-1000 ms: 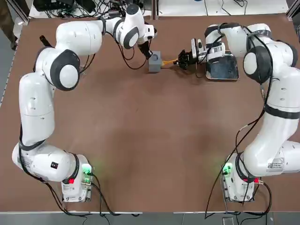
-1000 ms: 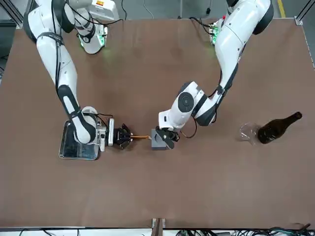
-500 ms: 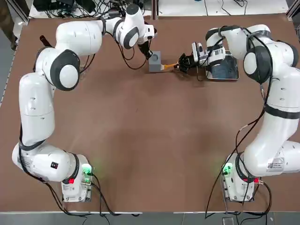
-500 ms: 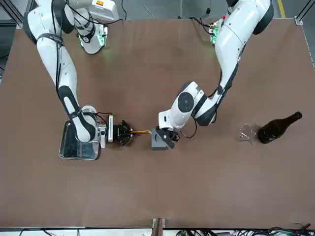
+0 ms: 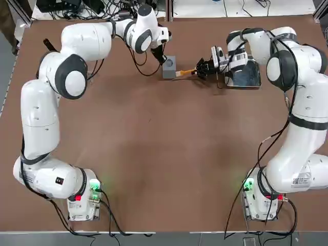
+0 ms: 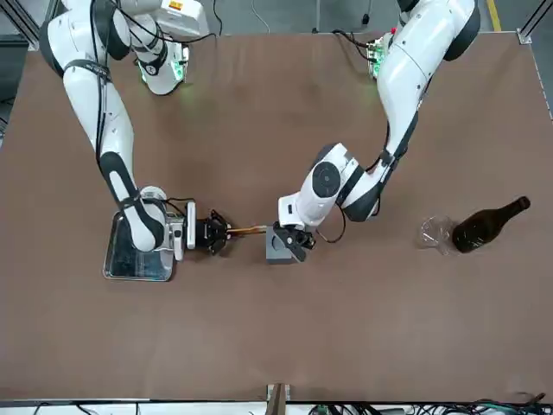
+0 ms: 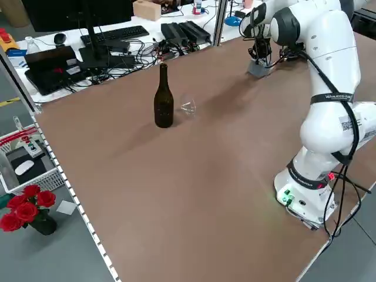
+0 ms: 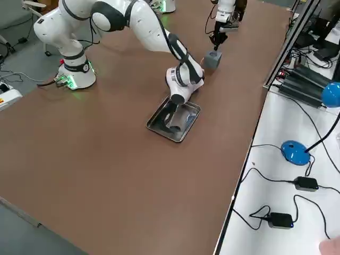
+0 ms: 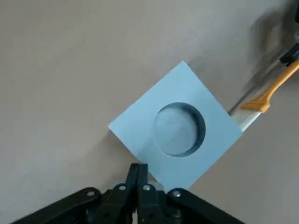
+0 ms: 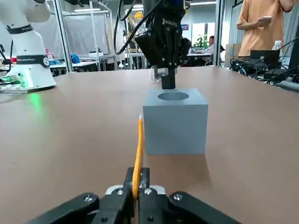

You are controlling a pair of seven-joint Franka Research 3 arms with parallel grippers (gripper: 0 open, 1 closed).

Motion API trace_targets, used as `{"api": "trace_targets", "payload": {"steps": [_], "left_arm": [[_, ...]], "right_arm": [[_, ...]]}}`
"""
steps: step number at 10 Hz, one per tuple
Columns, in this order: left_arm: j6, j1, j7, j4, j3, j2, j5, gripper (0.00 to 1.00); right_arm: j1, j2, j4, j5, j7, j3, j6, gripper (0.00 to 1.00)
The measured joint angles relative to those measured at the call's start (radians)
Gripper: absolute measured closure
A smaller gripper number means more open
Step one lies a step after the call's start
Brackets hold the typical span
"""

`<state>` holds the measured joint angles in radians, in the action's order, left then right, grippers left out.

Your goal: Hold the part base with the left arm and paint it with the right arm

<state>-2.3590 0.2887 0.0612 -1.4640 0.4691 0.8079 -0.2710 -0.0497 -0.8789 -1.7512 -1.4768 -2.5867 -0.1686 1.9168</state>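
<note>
Brush at the block, upper centre of the top view.
The left tool (image 5: pixel 165 59), fingers closed, presses on the grey block (image 5: pixel 169 67); the right tool (image 5: pixel 201 68) grips a yellow brush (image 5: pixel 185 73) whose tip touches the block's side.

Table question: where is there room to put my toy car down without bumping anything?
The wide bare table between the two arm bases is free. Crowded: the far edge, where the left gripper presses the part base, the right gripper holds a brush beside the metal tray.
</note>
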Motion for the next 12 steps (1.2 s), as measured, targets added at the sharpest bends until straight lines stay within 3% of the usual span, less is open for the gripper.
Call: {"api": "trace_targets", "payload": {"steps": [8,12], "left_arm": [[0.000,0.000,0.000,0.000,0.000,0.000,0.000,0.95],[0.000,0.000,0.000,0.000,0.000,0.000,0.000,0.95]], "right_arm": [[-0.030,0.002,0.054,-0.056,0.077,-0.019,0.148,0.95],[-0.034,0.003,0.092,-0.060,0.126,-0.022,0.170,0.95]]}}
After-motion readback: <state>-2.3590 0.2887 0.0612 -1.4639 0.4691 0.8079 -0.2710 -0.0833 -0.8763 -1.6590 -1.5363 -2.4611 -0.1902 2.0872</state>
